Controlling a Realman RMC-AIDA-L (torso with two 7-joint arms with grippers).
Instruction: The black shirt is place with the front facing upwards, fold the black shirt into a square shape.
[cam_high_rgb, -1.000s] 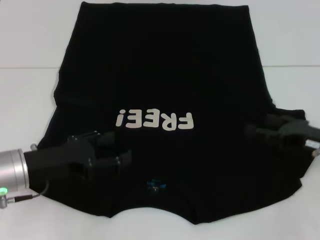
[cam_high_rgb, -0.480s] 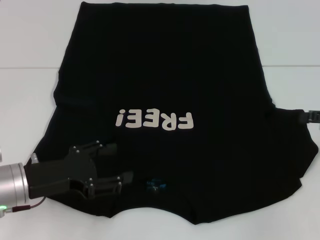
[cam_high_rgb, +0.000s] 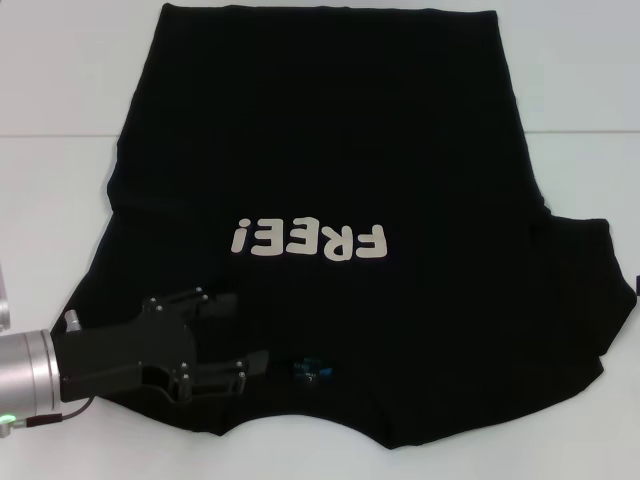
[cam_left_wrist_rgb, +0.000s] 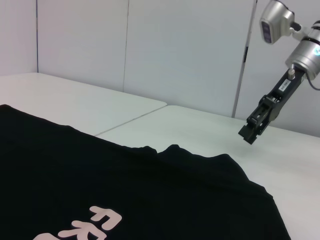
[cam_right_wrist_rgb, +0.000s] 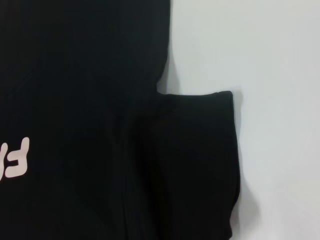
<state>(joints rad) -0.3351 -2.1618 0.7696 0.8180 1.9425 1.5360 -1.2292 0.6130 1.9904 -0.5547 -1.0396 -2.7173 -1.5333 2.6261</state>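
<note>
One gripper at work over the black shirt (cam_high_rgb: 330, 180), the other raised off to the side.

The shirt lies flat on the white table (cam_high_rgb: 60, 90), front up, its cream "FREE!" lettering (cam_high_rgb: 308, 240) across the chest and the collar with a small blue neck label (cam_high_rgb: 310, 372) nearest the robot. The left gripper (cam_high_rgb: 240, 335) sits low over the shirt's shoulder area just beside the collar, fingers apart, with cloth beneath them and nothing clamped. The right gripper (cam_left_wrist_rgb: 251, 131) hangs in the air above bare table past the shirt's right sleeve (cam_right_wrist_rgb: 200, 165), well apart from the cloth; whether its fingers are apart or together cannot be told.
</note>
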